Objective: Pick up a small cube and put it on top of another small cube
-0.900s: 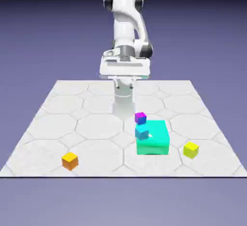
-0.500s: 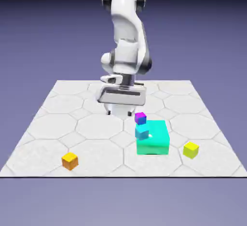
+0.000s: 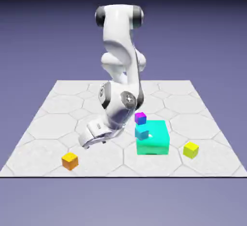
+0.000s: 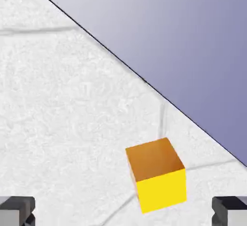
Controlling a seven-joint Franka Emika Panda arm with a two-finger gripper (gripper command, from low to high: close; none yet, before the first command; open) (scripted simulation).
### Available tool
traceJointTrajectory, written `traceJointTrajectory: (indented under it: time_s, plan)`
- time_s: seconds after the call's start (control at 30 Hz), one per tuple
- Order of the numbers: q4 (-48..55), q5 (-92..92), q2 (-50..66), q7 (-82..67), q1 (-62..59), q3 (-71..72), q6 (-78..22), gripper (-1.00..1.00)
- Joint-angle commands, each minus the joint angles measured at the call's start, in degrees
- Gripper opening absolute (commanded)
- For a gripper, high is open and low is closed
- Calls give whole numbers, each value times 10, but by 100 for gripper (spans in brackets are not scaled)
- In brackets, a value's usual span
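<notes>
While the small orange cube sits alone near the bench's front edge, well to the exterior view's left of the big teal block, the gripper hangs tilted above the bench, between that block and the cube but not yet over it. Its jaws are spread wide and hold nothing: the hand view shows one grey fingertip at each lower corner with only bare bench surface between them, and the orange cube lying ahead, nearer the right-hand tip, untouched. That offset suggests the hand must shift further toward the cube and level out before it can straddle it. Likely the wide spread is kept so the tips can pass down either side of the cube. The exterior view gives what the hand view cannot: a small purple cube behind a small cyan cube, the cyan one on the teal block's top at its left edge, and a small yellow-green cube just to the block's right, apart from it. The hand view alone shows how close the orange cube lies to the bench edge, beyond which is only backdrop.
</notes>
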Motion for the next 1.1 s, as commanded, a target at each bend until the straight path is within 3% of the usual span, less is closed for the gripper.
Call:
traceJointTrajectory:
  time_s: [0.0,0.23,0.4,0.43,0.6,1.07]
  plan:
    - [16,-14,21,-7,-3,1,-21,0]
    - [129,-114,166,-57,-25,10,-169,0]
    - [112,-151,205,-35,-52,-10,-118,0]
    - [112,-151,205,-35,-52,-10,-118,-100]
    - [147,-117,157,-40,-7,18,-187,-100]
    - [170,-205,202,33,231,309,-370,-100]
